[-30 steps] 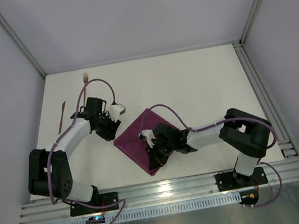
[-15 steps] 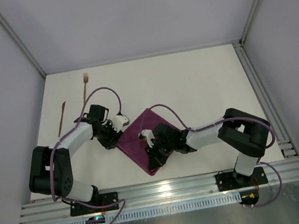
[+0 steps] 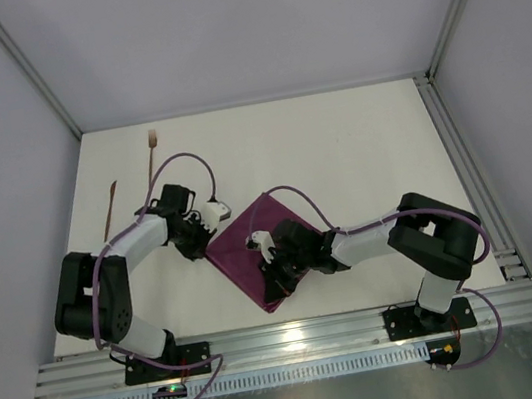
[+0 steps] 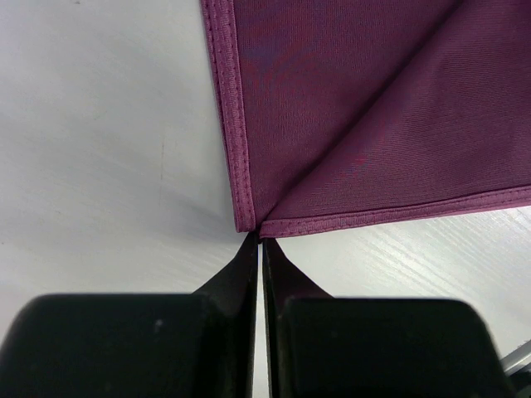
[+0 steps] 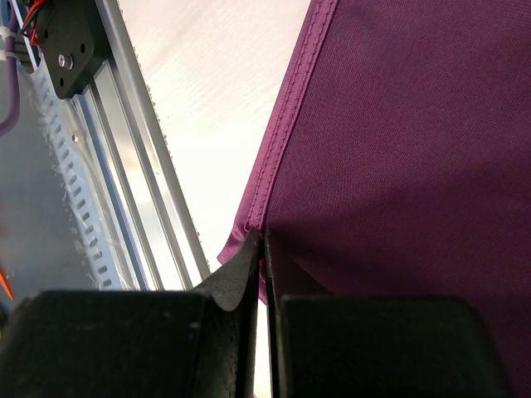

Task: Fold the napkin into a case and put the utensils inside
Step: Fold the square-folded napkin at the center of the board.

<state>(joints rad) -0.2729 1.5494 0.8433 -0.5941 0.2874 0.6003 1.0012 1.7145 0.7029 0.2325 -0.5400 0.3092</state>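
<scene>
so the napkin (image 3: 245, 246) sits diamond-wise mid-table (image 3: 359, 144), partly hidden under the right arm (image 3: 363, 237). left pincer (image 4: 258, 240) pinches its left corner, right pincer (image 5: 262, 240) pinches the near hem. fork (image 3: 151, 145) and knife (image 3: 111, 209) are far left, well apart from it.

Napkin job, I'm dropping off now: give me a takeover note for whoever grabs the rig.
Left gripper: shut, seemingly pinching the left corner of the napkin.
Right gripper: shut on the napkin's near edge.
The napkin lies mid-table as a diamond with one fold showing; folding is unfinished.
Fork and knife lie bare at the far left of the table, outside the cloth.
To do: finish the folding, then slide both in.
</scene>
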